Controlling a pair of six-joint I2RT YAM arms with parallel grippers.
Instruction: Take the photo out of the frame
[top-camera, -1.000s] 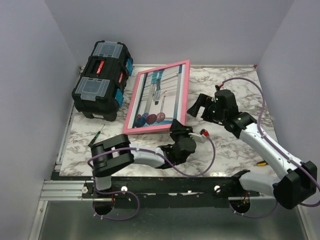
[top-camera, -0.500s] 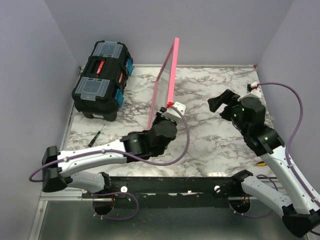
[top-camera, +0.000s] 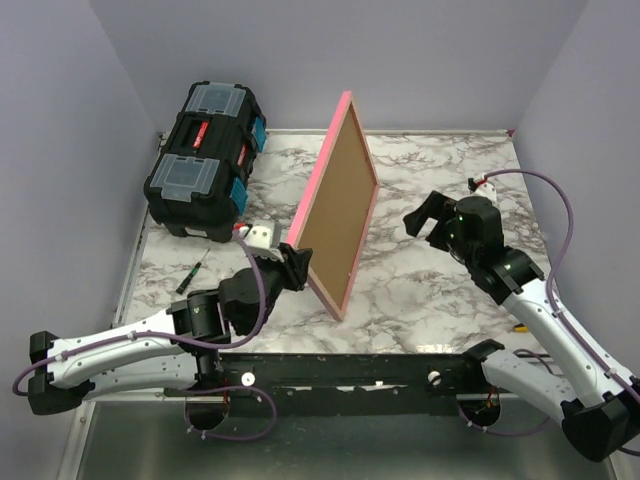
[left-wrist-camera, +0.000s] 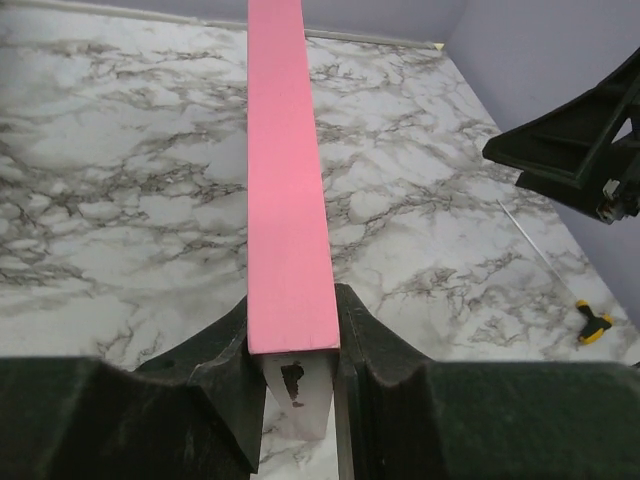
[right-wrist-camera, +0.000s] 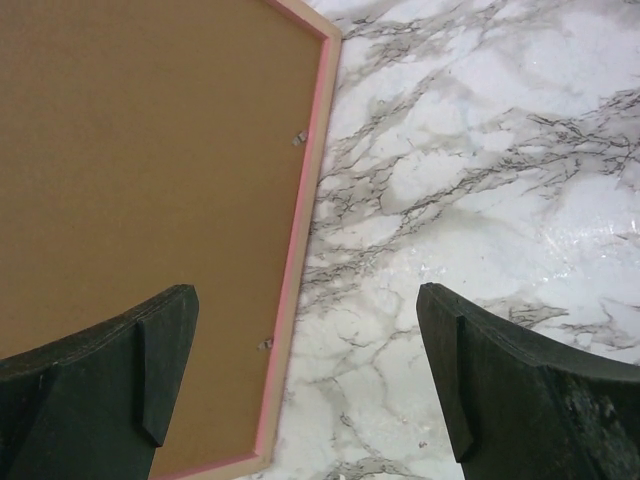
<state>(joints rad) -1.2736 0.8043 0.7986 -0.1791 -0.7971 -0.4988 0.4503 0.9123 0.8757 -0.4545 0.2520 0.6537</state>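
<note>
We count one pink frame (top-camera: 338, 215) and one black toolbox (top-camera: 205, 160). The frame is tilted on edge with its cork-brown back showing. Our left gripper (left-wrist-camera: 292, 310) clenches its rim, and the right gripper (right-wrist-camera: 305, 300) is spread wide.

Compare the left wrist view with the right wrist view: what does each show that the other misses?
Only the left wrist view shows the left gripper shut on the pink edge of the frame, seen end-on, and a yellow-handled tool lying at the far right. Only the right wrist view shows the frame's cork-brown back, two small clips along its rim, and the right gripper open, holding nothing. Both show the frame and the marble table.
</note>
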